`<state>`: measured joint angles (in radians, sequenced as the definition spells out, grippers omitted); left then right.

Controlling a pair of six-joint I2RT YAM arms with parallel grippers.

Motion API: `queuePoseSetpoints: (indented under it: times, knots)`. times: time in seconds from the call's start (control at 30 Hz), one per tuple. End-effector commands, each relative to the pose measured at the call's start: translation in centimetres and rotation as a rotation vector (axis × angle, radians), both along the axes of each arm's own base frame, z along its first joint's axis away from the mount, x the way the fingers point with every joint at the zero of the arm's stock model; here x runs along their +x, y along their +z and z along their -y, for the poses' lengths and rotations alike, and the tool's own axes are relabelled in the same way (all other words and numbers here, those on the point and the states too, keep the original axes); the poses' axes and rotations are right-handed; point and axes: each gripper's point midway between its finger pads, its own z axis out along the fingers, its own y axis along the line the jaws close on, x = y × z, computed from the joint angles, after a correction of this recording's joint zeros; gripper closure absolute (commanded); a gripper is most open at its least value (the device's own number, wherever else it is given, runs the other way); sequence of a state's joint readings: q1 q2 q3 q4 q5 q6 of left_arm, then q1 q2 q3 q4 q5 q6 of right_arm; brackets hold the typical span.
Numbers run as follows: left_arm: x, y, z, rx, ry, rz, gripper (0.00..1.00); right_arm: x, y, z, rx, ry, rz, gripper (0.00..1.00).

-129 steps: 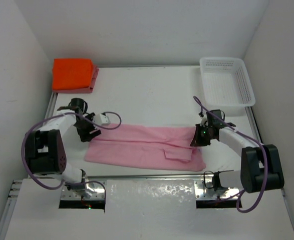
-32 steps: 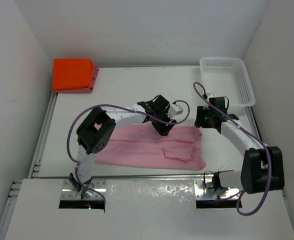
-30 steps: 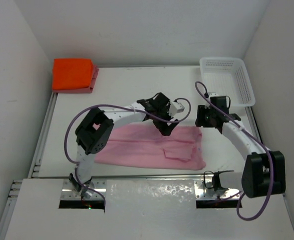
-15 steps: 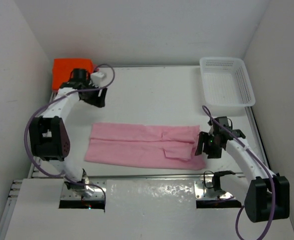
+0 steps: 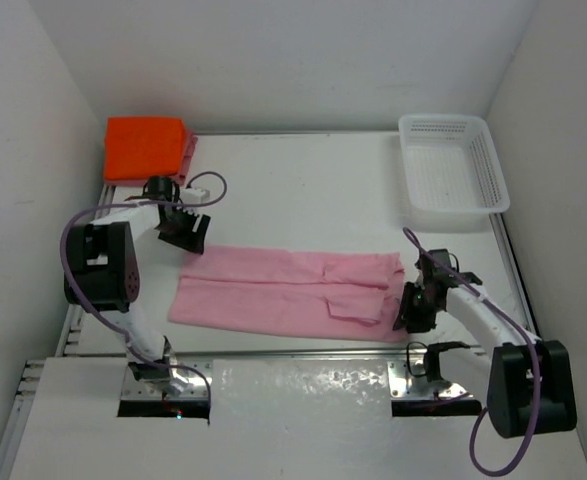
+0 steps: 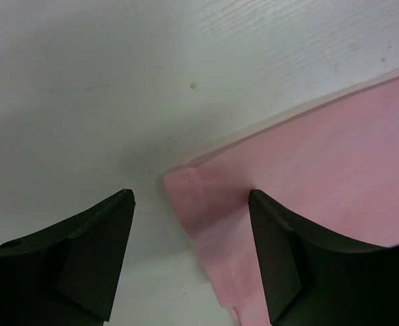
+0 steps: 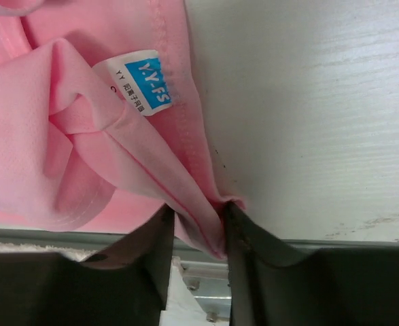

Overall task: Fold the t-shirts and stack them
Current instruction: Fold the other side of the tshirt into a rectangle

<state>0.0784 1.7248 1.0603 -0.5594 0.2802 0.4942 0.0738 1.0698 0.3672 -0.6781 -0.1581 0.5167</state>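
Top external view: the light pink t-shirt [image 5: 283,290] lies as a long band across the near middle of the table [image 5: 303,190], sleeves tucked in, not yet folded short.
Just changed, left side: half a second ago the left arm was up by the orange pile; now the left gripper [image 5: 186,232] has dropped to the band's far left corner.
Just changed, right side: the right gripper [image 5: 413,305] has slid from the band's right edge down to its near right corner.
Left gripper state: spread wide in the left wrist view [image 6: 189,251], one finger on either side of the shirt corner [image 6: 185,180], nothing clamped yet.
Right gripper state: closing on a ridge of pink cloth in the right wrist view [image 7: 196,251], right at the table's near edge, just below the size label [image 7: 143,85].
What it means: I'd say both ends are being taken for the crosswise fold; the right is nearly ready, the left must close first.
Finished pile: the orange t-shirt [image 5: 143,147] sits folded in the far left corner on top of the rose-red t-shirt [image 5: 178,178], only an edge of that one showing.
Count, shirts: three; two stacked, one in work.
Count, baskets: one white basket [image 5: 451,170], far right, well apart from the shirts.
Count, arms: two.
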Motion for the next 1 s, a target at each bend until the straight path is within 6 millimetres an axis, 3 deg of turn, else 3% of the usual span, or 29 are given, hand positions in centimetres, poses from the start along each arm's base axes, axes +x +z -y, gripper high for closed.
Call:
queuePoseSetpoints:
  times: [0.0, 0.17, 0.2, 0.27, 0.37, 0.43, 0.47, 0.53, 0.63, 0.7, 0.73, 0.77, 0.8, 0.9, 0.97]
  knots:
    - [0.5, -1.3, -0.8, 0.033, 0.005, 0.027, 0.34, 1.8, -2.0, 0.9, -0.054, -0.032, 0.075, 0.71]
    - [-0.1, -1.3, -2.0, 0.06, 0.033, 0.028, 0.34, 3.4, -2.3, 2.1, -0.125, -0.012, 0.076, 0.96]
    - [-0.4, -1.3, -2.2, 0.055, 0.041, 0.022, 0.34, 4.7, -1.7, 2.1, -0.138, -0.001, 0.099, 1.0]
    - [-0.5, -0.5, -3.0, 0.026, 0.071, 0.036, 0.33, 6.0, -1.2, 2.0, -0.157, 0.029, 0.118, 1.0]
    - [-0.3, 1.0, -4.1, -0.007, 0.107, 0.055, 0.3, 9.9, 0.2, 2.5, -0.231, 0.059, 0.173, 1.0]
    - [-0.1, 2.3, -5.1, -0.025, 0.138, 0.072, 0.29, 11.1, -0.1, 2.3, -0.248, 0.09, 0.15, 1.0]
    - [-0.1, 2.7, -5.5, -0.028, 0.147, 0.078, 0.28, 13.1, 0.8, 1.9, -0.251, 0.102, 0.182, 1.0]
    - [0.1, 4.0, -6.6, -0.036, 0.173, 0.1, 0.27, 14.5, 0.5, 2.0, -0.295, 0.128, 0.167, 1.0]
    - [0.1, 5.0, -7.9, -0.021, 0.196, 0.119, 0.27, 19.4, 2.2, 1.1, -0.316, 0.155, 0.216, 1.0]
    - [-0.1, 5.2, -8.6, -0.007, 0.207, 0.122, 0.27, 20.9, 2.0, 0.4, -0.344, 0.199, 0.207, 1.0]
    - [-0.1, 5.3, -8.8, -0.003, 0.208, 0.128, 0.27, 23.0, 3.4, -0.1, -0.351, 0.205, 0.245, 1.0]
    - [-0.3, 5.3, -8.9, 0.0, 0.211, 0.124, 0.27, 23.8, 3.6, -0.7, -0.367, 0.235, 0.252, 1.0]
    - [-0.3, 5.2, -8.9, 0.002, 0.21, 0.124, 0.26, 25.4, 3.7, -1.2, -0.366, 0.243, 0.253, 1.0]
    - [-0.5, 5.1, -8.8, -0.002, 0.21, 0.118, 0.26, 27.8, 3.0, -1.2, -0.399, 0.266, 0.23, 1.0]
    - [-0.6, 5.0, -8.8, -0.006, 0.213, 0.114, 0.26, 30.3, 1.8, -1.1, -0.439, 0.278, 0.209, 1.0]
